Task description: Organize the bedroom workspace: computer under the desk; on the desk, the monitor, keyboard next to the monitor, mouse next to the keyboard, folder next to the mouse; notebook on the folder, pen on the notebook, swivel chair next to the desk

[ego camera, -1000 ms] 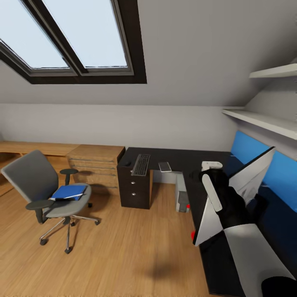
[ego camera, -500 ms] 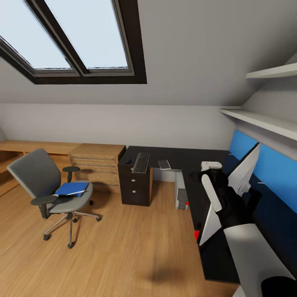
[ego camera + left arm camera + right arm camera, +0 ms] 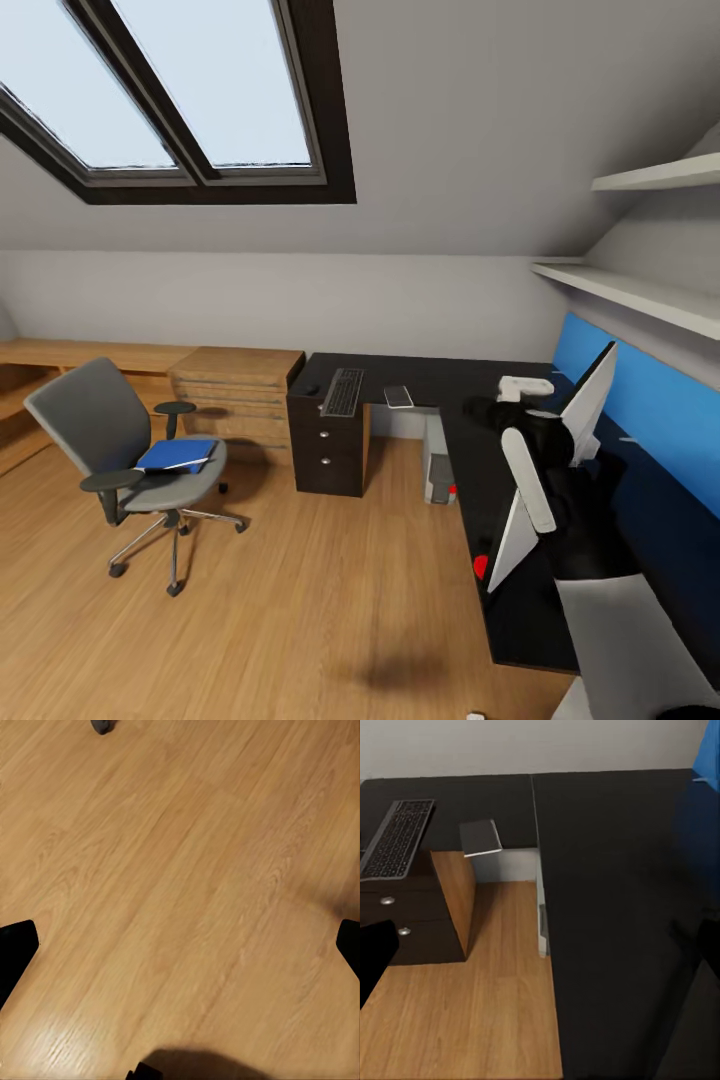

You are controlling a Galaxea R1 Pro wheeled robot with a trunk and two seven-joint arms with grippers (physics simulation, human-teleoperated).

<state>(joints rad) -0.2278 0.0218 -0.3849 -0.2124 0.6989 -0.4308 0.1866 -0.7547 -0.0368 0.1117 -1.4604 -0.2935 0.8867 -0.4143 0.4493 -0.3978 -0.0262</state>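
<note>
One monitor (image 3: 560, 450) is tilted at the desk (image 3: 420, 380) beside the right gripper (image 3: 520, 395), which is open and empty.

Right arm (image 3: 545, 470) black with white panels, black claw (image 3: 527, 385)

Attic room under a dark-framed skylight (image 3: 190, 95)

Below the skylight: sloped grey wall, wood-plank floor (image 3: 300, 590), low oak drawer unit (image 3: 235, 395); white shelves (image 3: 640, 290) to its right.

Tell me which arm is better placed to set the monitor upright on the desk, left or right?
Probably the right. The right gripper is over the desk, beside the tilted monitor. The left wrist view shows the left fingers over bare floor.
</note>
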